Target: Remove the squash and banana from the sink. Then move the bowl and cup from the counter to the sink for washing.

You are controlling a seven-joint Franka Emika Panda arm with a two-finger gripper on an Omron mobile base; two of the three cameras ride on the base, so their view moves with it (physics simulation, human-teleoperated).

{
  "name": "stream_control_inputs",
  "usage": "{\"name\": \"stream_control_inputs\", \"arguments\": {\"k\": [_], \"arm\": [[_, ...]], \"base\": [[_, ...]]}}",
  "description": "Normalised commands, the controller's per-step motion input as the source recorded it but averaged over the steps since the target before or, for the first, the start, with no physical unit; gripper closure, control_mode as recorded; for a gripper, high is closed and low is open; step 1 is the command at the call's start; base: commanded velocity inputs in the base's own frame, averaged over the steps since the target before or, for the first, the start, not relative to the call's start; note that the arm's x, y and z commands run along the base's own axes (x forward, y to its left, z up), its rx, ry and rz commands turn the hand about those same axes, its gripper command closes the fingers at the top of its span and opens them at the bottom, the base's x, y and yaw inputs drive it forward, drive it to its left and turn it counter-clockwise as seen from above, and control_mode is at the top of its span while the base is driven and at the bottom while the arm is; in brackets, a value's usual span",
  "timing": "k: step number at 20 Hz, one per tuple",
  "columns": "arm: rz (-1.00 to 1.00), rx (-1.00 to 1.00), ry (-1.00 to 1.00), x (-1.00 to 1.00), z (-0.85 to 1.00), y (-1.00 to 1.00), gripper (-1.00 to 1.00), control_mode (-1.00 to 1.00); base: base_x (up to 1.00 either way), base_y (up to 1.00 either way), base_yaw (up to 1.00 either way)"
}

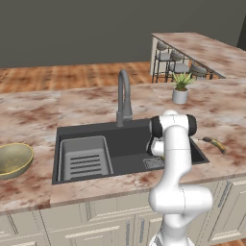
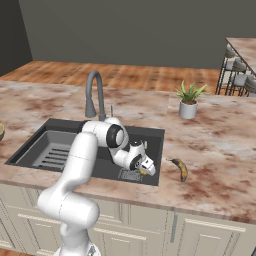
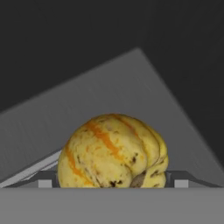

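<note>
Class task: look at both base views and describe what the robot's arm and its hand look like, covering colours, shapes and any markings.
The arm is glossy white, built of rounded tubular links with bulbous elbows. Its joints carry dark round caps, like the one at the upper bend. The gripper is a small white block. No cables or markings show.

I count one squash (image 3: 114, 151), one banana (image 2: 181, 169), one bowl (image 1: 13, 159), one sink (image 1: 129, 139) with one ribbed tray insert (image 1: 85, 158), one faucet (image 1: 124, 98), one potted plant (image 1: 181, 89), and three stools (image 1: 178, 65).
</note>
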Motion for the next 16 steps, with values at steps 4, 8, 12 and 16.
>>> {"name": "stream_control_inputs", "arguments": {"k": [4, 8, 12, 16], "arm": [[0.00, 0.00, 0.01, 0.00, -0.15, 0.01, 1.00, -1.00], [0.00, 0.00, 0.02, -0.04, -0.10, 0.00, 1.00, -1.00], [0.00, 0.00, 0.00, -0.11, 0.01, 0.00, 1.00, -1.00], [0.00, 0.00, 0.00, -0.21, 0.25, -0.04, 1.00, -1.00]], "base": [[0.00, 0.00, 0.00], [0.00, 0.00, 0.00], [0.00, 0.00, 0.00], [0.00, 0.00, 0.00]]}}
